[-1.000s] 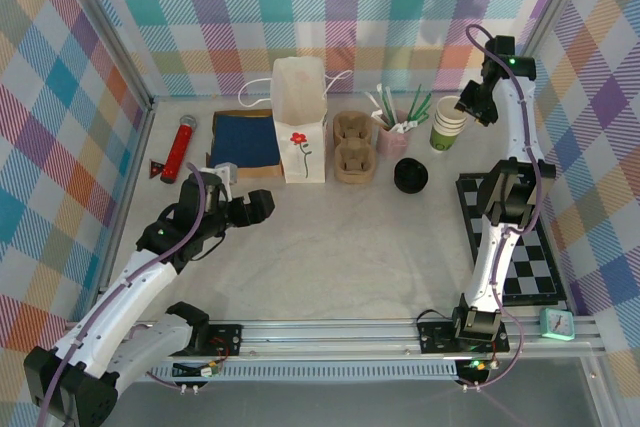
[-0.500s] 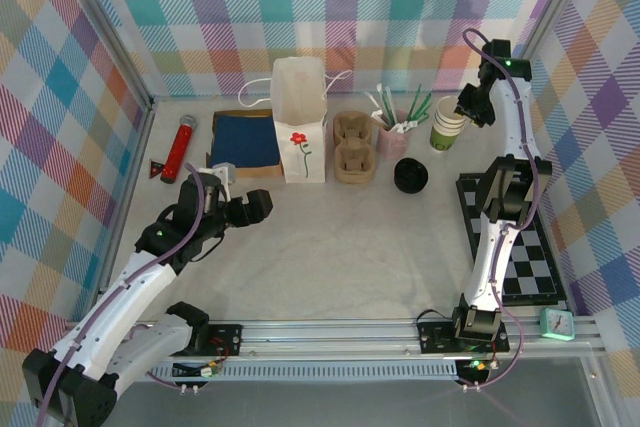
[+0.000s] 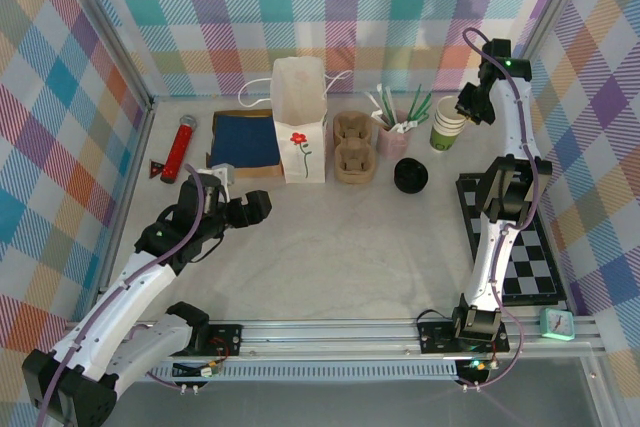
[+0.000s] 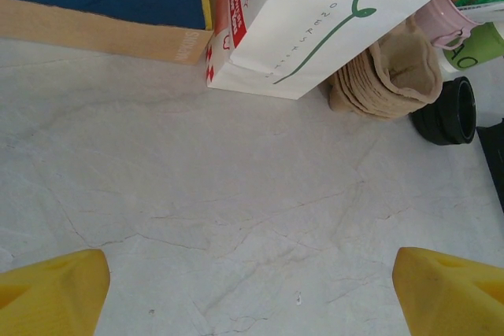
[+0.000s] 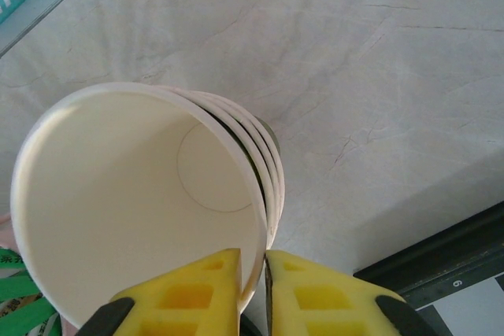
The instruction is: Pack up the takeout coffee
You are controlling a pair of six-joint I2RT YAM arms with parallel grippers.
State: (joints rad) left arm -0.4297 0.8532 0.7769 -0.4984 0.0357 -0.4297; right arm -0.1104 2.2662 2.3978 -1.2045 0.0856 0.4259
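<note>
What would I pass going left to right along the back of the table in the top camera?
Red flashlight → blue mat → white bag → brown carrier → pink cup → cup stack.

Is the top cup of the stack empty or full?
Empty: the right wrist camera looks into the top cup, showing its bare white bottom. The right gripper pinches its rim.

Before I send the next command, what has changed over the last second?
The right gripper edged slightly left toward the cup stack. In the wrist view its fingers now pinch the top cup's rim. The left gripper, paper bag and other items stayed put.
</note>
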